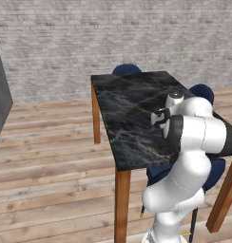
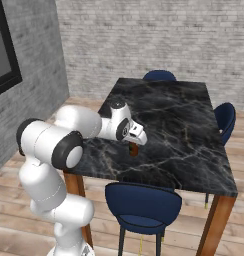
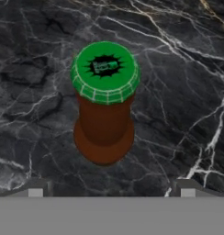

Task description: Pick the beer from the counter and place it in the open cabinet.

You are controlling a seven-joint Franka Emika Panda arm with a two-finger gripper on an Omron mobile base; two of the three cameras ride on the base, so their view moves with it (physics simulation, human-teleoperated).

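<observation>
Right base view has the brick wall (image 2: 159,35) across the far side of the room and a plank floor (image 2: 24,185) below it, with the counter (image 2: 194,135) standing in the middle on reddish-brown legs, its black slab veined in white. Blue chairs ring it: one (image 2: 142,206) at the near edge, one (image 2: 225,120) at the right side and one (image 2: 159,76) at the far end. From the lower left the white arm (image 2: 59,145) bends over the near left part of the slab, its hand pointing down. Just under the hand stands the beer (image 2: 133,149), upright on the marble, only its brown lower body showing there. In the hand view the bottle (image 3: 104,114) is seen from above, green cap toward the camera, standing between the lines of the two fingertips (image 3: 36,192) at the bottom. The gripper (image 3: 111,193) is spread wide, wider than the bottle, and has hold of nothing.
</observation>
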